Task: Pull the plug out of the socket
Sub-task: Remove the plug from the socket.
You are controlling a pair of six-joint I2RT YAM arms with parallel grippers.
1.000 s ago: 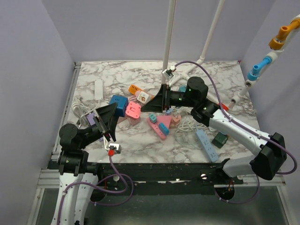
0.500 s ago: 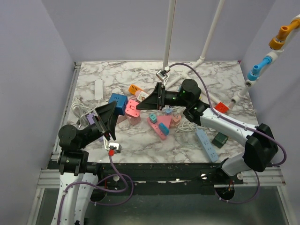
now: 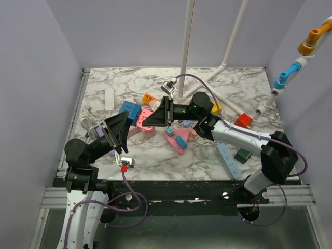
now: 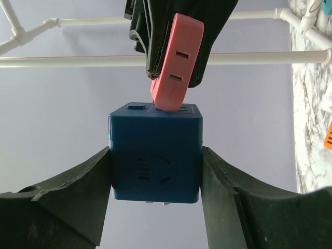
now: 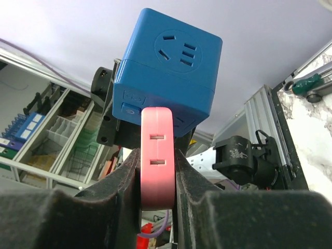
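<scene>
The left fingers (image 4: 67, 202) are clamped on two opposite sides of the blue socket (image 4: 155, 155), which is held up off the table (image 3: 155, 155). The pink plug (image 5: 157, 155) sits in one socket face, and the right fingers (image 5: 124, 181) are closed against its flat sides. Note the key relation — the plug's long axis runs straight out of that face toward the right arm, away from the left one. Pull along this axis only; a sideways load would likely cock the pins or twist the socket in the left fingers.
</scene>
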